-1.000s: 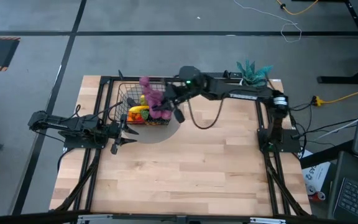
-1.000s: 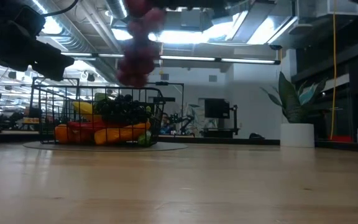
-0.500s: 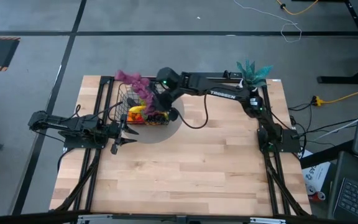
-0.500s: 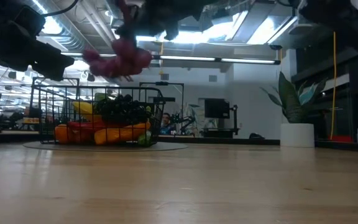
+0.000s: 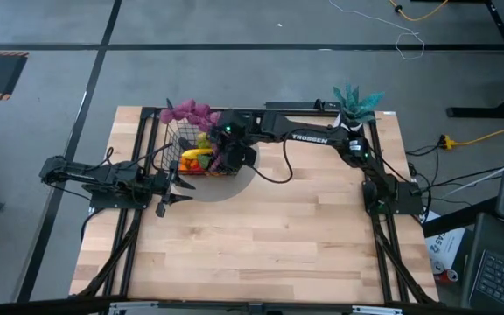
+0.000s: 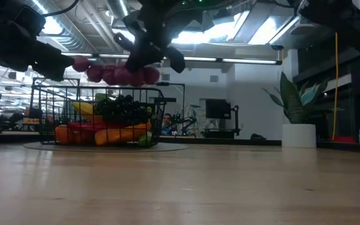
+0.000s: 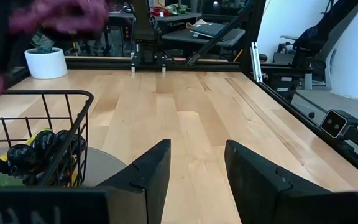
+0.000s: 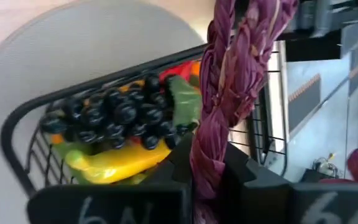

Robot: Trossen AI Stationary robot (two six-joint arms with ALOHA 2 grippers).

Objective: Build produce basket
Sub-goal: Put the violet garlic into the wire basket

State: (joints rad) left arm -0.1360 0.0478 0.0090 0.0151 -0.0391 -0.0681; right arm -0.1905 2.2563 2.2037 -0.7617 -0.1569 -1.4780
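basket (image 5: 187, 149) of black wire mesh stands on a grey round mat (image 5: 234, 185) at the far left part of the wooden table (image 5: 261, 236), upright, its sides open in a grid. inside it the low view shows a heap of toy produce: a yellow banana (image 6: 84, 108) toward the back, a bunch of dark grapes (image 6: 122, 107) on top toward the near right corner, something red (image 6: 83, 129) lying low, and orange pieces (image 6: 125, 134) along the bottom. the right wrist view looks down on the same load, with the dark grapes (image 8: 114, 118) above a yellow-green piece (image 8: 114, 162) and a bit of green and red behind them.

right gripper (image 5: 227, 150) is over the basket's right side, above its rim, its fingers clamped tight on a twisted purple string (image 8: 225, 93). that string ends in a row of purple-pink balls (image 6: 114, 74), which hang level above the basket's top edge, not touching the produce below. from above, the balls (image 5: 186, 112) show past the basket's far edge.

left gripper (image 5: 166, 187) waits raised at the table's left side, just beside the basket's near left corner, fingers (image 7: 148, 171) parted and holding nothing.

white pot with a teal plant (image 5: 353, 103) sits at the table's far right corner, well apart from the basket.
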